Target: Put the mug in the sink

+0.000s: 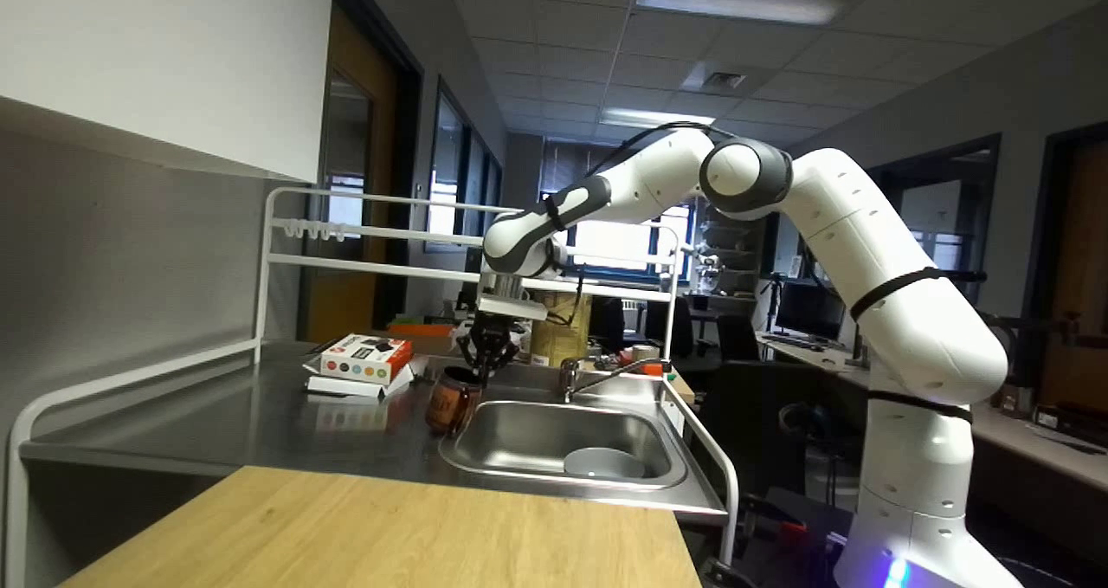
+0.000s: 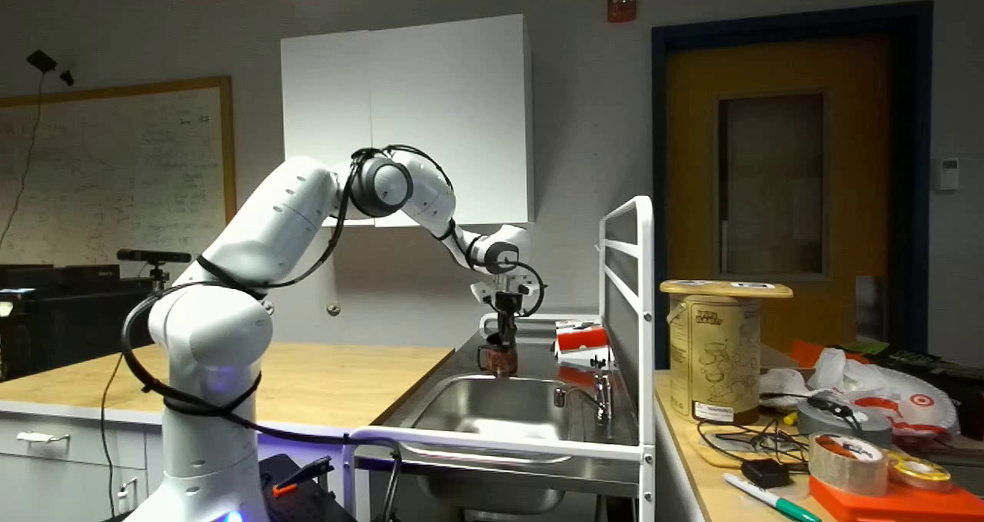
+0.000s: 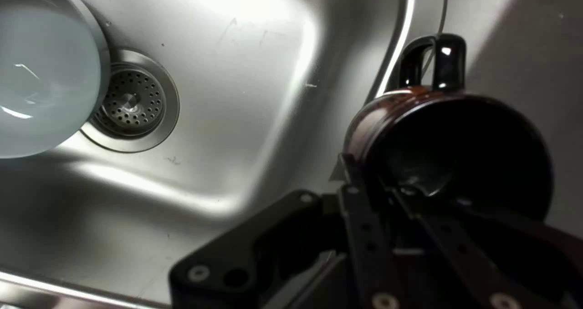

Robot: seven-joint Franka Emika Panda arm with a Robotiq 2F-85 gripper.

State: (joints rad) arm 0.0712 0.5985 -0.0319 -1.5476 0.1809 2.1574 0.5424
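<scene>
In an exterior view, the white robot arm (image 1: 853,224) reaches from the right of the frame to its centre, with the pincer (image 1: 485,371) directed downward. The reddish-brown mug (image 1: 449,402) lies just below, mouth upward, at the left end of the sink (image 1: 524,442) and overlapping its rim in the picture; whether its base touches the steel desk (image 1: 277,436) cannot be told. A red-and-white box (image 1: 368,358) rests on the desk, left of centre; a faucet (image 1: 569,380) stands behind the sink.

In an exterior view, with a yellowish drum (image 2: 711,353) at right and a white cabinet (image 2: 442,107) at upper centre, the mug appears just beyond the far rim of the sink.

In the wrist view, the mug occupies the right of the frame, its dark opening toward the camera. The pincer enters from below, jaws drawn close together on the mug's wall, one finger outside and one inside. At upper left, a pale bowl (image 3: 45,81) sits in the sink, partly covering the drain strainer (image 3: 134,95).
</scene>
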